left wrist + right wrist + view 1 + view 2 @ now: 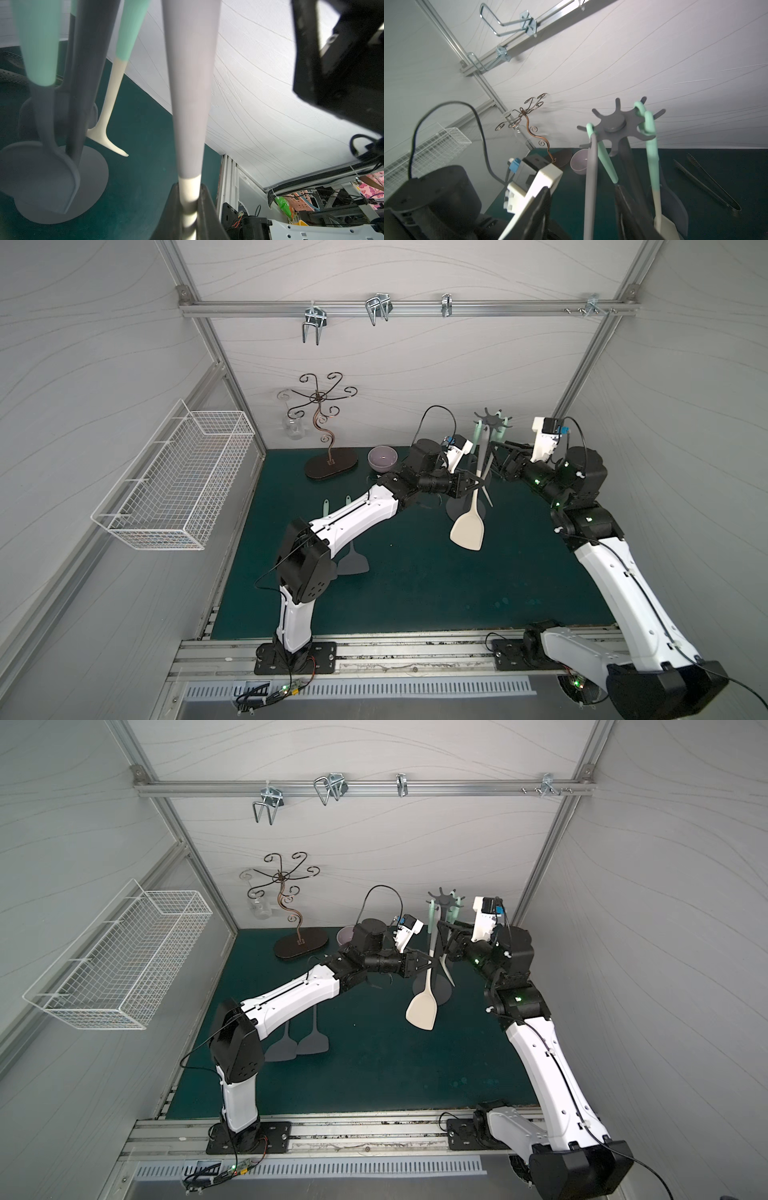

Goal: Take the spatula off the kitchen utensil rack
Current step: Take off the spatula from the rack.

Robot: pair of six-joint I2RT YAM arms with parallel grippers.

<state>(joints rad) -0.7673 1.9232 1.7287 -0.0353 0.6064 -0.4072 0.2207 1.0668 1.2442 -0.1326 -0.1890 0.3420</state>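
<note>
Left hand (476, 484): we are seeing it clamped on the spatula (467, 529), its fingers (209, 214) pinching the cream neck just below the grey handle.
Right hand (581, 193): we are seeing its jaws standing apart, with the spatula's grey handle passing between them.
Spatula: it is hanging tilted in front of the kitchen utensil rack (491, 419), cream blade pointing down toward the bench (415, 593) and handle top reaching up to the star-shaped crown. We are not making out whether it is hooked on.
Rack: it is standing upright at the back of the bench, carrying teal-handled utensils (651, 149) on its hooks.
Elsewhere: two grey turners (313, 1040) are lying side by side, partly under the left arm. A bowl (382, 458) is sitting just beside the brown scrolled-wire stand (328, 439). Tongs (708, 182) are lying on the bench near the rack.
</note>
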